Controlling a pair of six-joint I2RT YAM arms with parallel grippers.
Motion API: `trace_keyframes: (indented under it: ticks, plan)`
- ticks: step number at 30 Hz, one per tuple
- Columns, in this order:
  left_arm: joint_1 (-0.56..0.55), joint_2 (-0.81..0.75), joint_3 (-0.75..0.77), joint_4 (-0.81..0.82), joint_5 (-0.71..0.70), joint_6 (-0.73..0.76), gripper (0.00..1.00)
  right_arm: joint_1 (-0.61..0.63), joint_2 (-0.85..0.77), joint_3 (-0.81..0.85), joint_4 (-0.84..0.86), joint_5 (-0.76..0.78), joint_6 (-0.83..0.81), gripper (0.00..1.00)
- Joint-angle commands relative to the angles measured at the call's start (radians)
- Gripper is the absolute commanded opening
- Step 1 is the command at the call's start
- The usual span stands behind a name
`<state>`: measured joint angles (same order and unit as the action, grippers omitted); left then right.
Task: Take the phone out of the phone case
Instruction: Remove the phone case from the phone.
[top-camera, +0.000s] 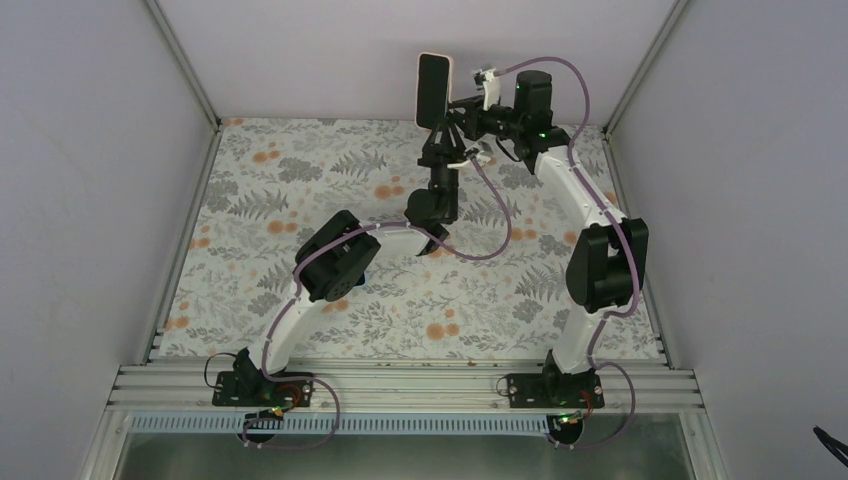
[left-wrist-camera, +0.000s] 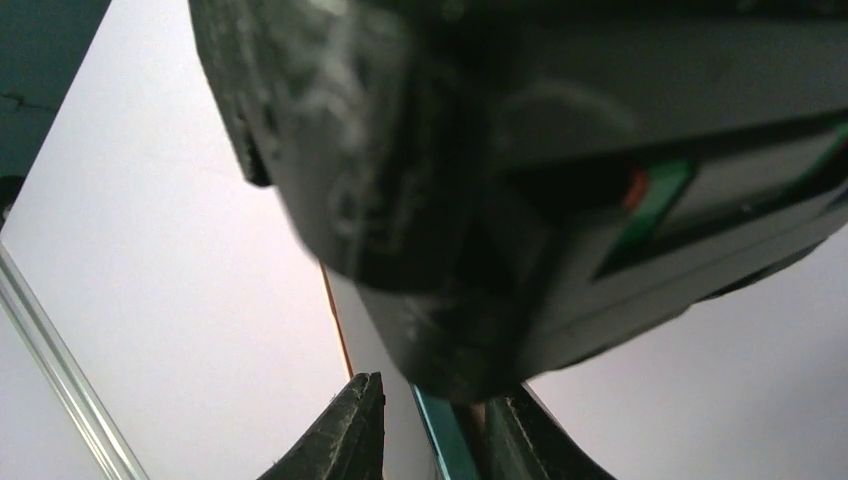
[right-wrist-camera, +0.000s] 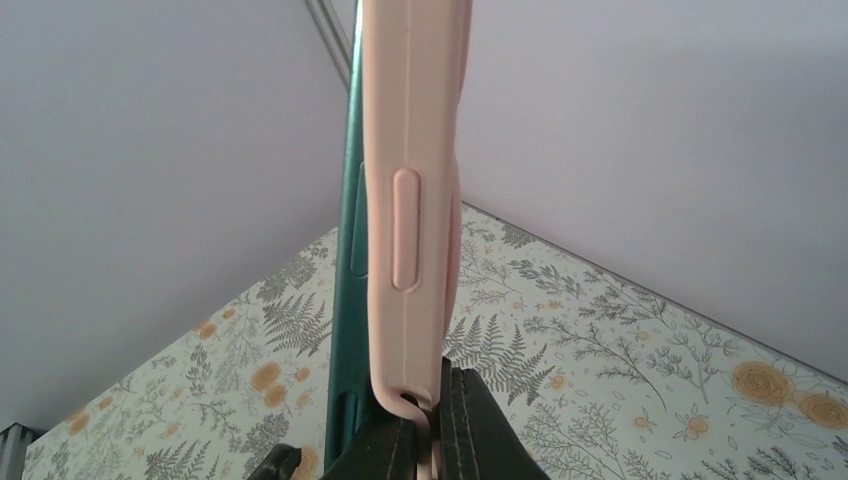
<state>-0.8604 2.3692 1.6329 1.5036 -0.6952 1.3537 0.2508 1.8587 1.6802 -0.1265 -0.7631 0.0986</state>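
Because the phone has to be drawn out of its sleeve, the two arms, bolted at the near edge of the fern-and-flower printed table (top-camera: 300, 300), meet in the air above the middle of its far edge, probably one to anchor and one to pull. The left gripper (left-wrist-camera: 437, 420) points upward from below. Its dark fingers (left-wrist-camera: 350, 440) stand slightly apart on either side of the thin edge of the teal-sided, black-screened phone (right-wrist-camera: 345, 300). A sliver of gap shows on one side, so I cannot tell whether they bite. Beyond it, the right gripper (right-wrist-camera: 440, 430) is pinched tight on the side rim of the pale pink silicone phone case (right-wrist-camera: 415, 150), holding it upright off the table. The phone lies along the case's pink wall, by my judgement not yet out.
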Motion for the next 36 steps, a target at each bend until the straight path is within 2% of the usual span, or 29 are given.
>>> trace_keyframes:
  ticks: [1,5,10,14,17,21,32,36]
  plan:
    - [-0.021,-0.1,0.059,0.074,0.147,-0.026,0.28,0.06,-0.009,-0.035,-0.131,-0.102,-0.023,0.04]
    - [0.001,-0.117,0.054,0.085,0.098,-0.028,0.33,0.048,-0.021,-0.039,-0.132,-0.113,-0.032,0.04]
    - [0.024,-0.129,0.1,0.062,-0.03,-0.04,0.4,0.048,-0.045,-0.053,-0.13,-0.088,-0.053,0.04]
    - [0.029,-0.192,0.083,-0.135,-0.122,-0.199,0.42,0.054,-0.052,-0.051,-0.143,-0.048,-0.092,0.04]
    - [0.029,-0.23,0.065,-0.289,-0.149,-0.306,0.39,0.056,-0.057,-0.043,-0.148,-0.02,-0.107,0.03]
    - [0.036,-0.22,0.096,-0.356,-0.2,-0.324,0.31,0.058,-0.062,-0.02,-0.173,0.001,-0.127,0.03]
    - [0.116,-0.3,0.063,-0.633,-0.25,-0.572,0.31,0.061,-0.09,-0.019,-0.176,0.011,-0.146,0.04]
    - [0.148,-0.338,0.05,-0.784,-0.248,-0.722,0.32,0.061,-0.103,-0.021,-0.161,0.016,-0.145,0.04]
